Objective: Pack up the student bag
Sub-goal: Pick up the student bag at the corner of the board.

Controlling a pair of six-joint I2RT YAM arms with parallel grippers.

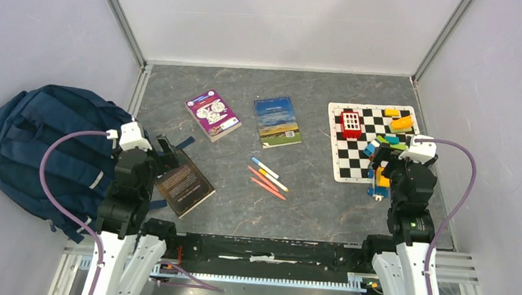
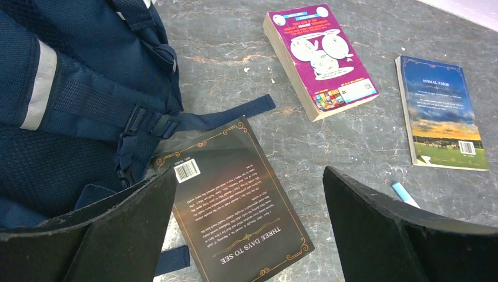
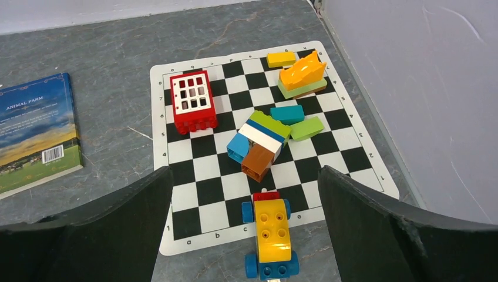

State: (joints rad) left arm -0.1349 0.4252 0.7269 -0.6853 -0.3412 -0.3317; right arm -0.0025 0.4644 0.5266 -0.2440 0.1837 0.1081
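The student bag (image 1: 43,146), a big navy backpack with grey strips, lies at the table's left edge, straps toward the middle (image 2: 76,88). A dark book titled "Three Days to See" (image 1: 183,184) rests face down beside the straps (image 2: 235,200). My left gripper (image 1: 164,149) hovers open over that book (image 2: 249,173), with nothing between its fingers. At the right side, my right gripper (image 1: 381,159) is open above the checkered mat's near edge (image 3: 245,170), over a yellow and blue toy car (image 3: 271,238), holding nothing.
A purple book (image 1: 212,114) and a blue "Animal Farm" book (image 1: 277,121) lie mid-table. Several coloured pens (image 1: 268,178) sit in front of them. The checkered mat (image 1: 354,169) carries a red block (image 3: 192,101), an orange piece (image 3: 300,73) and stacked bricks (image 3: 261,141). Walls close in on both sides.
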